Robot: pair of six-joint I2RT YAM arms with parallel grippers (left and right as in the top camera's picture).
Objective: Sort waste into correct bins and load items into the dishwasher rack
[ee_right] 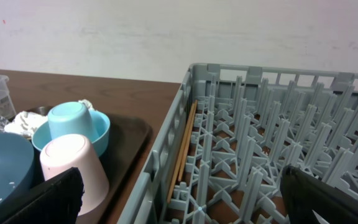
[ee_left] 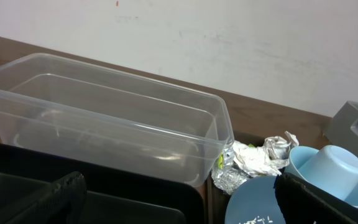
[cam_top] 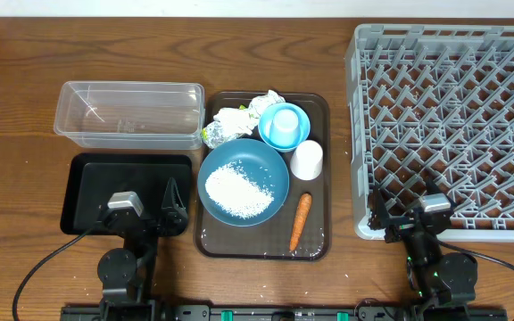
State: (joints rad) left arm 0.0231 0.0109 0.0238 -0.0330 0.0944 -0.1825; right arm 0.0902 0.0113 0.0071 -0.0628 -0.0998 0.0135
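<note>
Wooden tabletop [cam_top: 25, 71] is filling the view. Nearest, your left gripper [cam_top: 141, 212] is hanging released over the black bin [cam_top: 83, 174], your right gripper [cam_top: 413, 218] released above the near edge of the rack [cam_top: 449, 116]. Between them the brown tray [cam_top: 319, 223] is carrying carrot [cam_top: 300, 221], rice [cam_top: 237, 189] in the dark-blue bowl [cam_top: 270, 169], pinkish-white cup [cam_top: 307, 160], pale-blue cup [cam_top: 284, 127], wrappers [cam_top: 232, 120]; the clear tub [cam_top: 130, 114] is sitting far left.

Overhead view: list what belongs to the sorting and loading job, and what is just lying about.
Job: rice heap, carrot, crumpled wrappers, clear tub, black bin, dark-blue bowl, small pale-blue bowl, pale-blue cup, pinkish-white cup, grey rack.

Lying about: brown serving tray under the dishes, two thin wooden sticks inside the rack, along its wall nearest the tray.
</note>
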